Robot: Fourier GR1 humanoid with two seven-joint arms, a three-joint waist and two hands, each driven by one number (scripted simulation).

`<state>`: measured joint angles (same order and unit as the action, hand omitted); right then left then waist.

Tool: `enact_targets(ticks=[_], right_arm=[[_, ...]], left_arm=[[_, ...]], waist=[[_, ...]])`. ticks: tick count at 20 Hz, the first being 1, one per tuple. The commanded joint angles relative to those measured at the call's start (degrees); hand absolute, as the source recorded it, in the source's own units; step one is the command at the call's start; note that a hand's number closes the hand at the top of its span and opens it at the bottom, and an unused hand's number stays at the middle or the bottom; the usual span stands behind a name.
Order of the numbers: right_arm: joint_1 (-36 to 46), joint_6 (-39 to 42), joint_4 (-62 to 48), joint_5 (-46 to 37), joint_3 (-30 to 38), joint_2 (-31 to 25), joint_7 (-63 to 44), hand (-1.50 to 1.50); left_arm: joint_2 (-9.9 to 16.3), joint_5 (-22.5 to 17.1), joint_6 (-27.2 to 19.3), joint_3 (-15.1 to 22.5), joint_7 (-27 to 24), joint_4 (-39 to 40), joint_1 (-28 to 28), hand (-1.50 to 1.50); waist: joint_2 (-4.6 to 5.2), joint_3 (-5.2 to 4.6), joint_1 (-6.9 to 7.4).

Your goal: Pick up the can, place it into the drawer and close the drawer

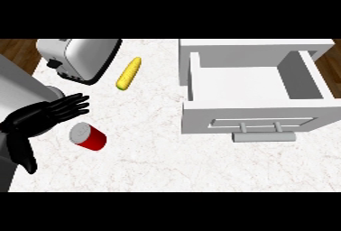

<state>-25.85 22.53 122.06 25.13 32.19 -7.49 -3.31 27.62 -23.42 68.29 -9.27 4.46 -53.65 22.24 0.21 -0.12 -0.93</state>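
Our left hand (47, 115) hangs over the counter (153, 153) at the view's left, fingers stretched out almost straight toward the right and thumb trailing toward the lower edge; it holds nothing. Our right hand does not show.

The can (89, 136) stands just below and right of those fingertips, near them but apart as far as we can tell. It stands upright, its grey lid facing up and its red side showing below. The drawer (256, 118) stands open well to the right, its handle toward us and its inside bare. A corn cob (128, 73) and a toaster (80, 56) sit further back, clear of our path.

We judge the can stiff and smooth, so it should not give under our fingers but could slip or tip over if we nudge it. We would take it across the red middle, fingers on one side and thumb on the other, never by the lid. It likely weighs little.
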Motion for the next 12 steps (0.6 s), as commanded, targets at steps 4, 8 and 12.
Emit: enact_targets(ticks=[4, 8, 12], right_arm=[[-1.71, 4.52, -2.43, -1.97, 1.0, 2.45, 4.26, -1.5], [1.0, 2.48, -0.55, 0.88, 1.4, -0.27, -0.94, -1.5], [2.31, 1.25, 0.69, -2.56, -0.73, 2.18, -0.08, -1.5]], left_arm=[[-2.5, 14.64, 2.22, -3.13, -13.79, 4.33, 0.49, -1.5], [-1.99, 20.93, 0.2, -1.9, -20.24, 9.27, 2.28, -1.5], [-1.81, 24.15, -1.21, -0.06, -24.62, 11.15, 2.82, -1.5]], waist=[[0.11, -0.01, -0.45], [0.38, -0.12, -0.86], [0.64, -0.18, -0.95]])
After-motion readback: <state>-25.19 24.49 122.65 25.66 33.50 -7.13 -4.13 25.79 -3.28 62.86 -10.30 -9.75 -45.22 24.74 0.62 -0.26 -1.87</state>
